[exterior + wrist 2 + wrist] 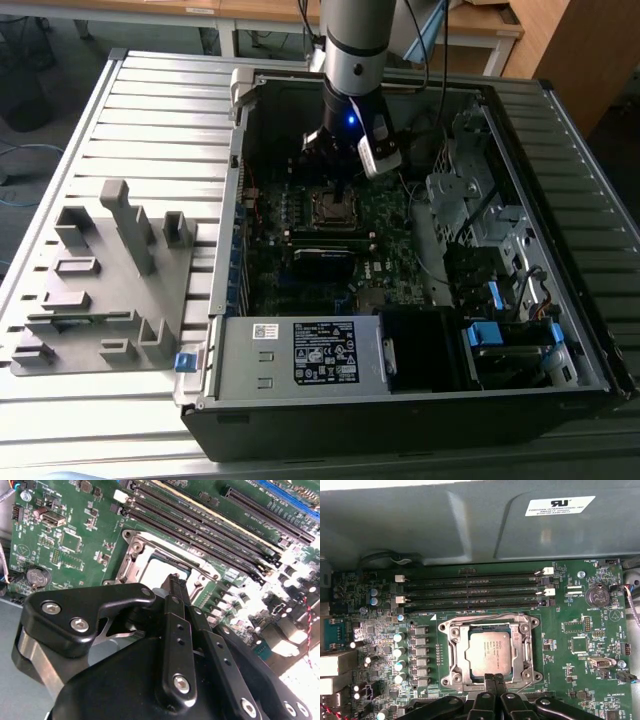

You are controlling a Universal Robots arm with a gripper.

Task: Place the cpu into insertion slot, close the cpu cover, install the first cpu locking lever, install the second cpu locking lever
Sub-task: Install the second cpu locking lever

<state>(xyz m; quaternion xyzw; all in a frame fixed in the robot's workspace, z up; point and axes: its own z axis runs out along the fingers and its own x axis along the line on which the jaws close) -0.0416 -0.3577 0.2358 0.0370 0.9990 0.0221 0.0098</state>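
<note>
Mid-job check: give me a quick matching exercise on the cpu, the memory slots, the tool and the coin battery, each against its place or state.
Things:
1. cpu
2. memory slots
3. tool
4. coin battery

Descriptions:
A. long, narrow, black, lying side by side
B. round and silvery, on the green board
C. dark fingers together at the chip's edge
D. flat silver-tan square seated in the insertion slot

Pairs: 1-D, 2-A, 3-C, 4-B

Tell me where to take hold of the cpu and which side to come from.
Grip the cpu by two opposite edges of its raised metal face, coming straight down from above. It lies flat and face up in the insertion slot, whose metal rim closes it in all round, so a sideways approach probably has no room.
</note>
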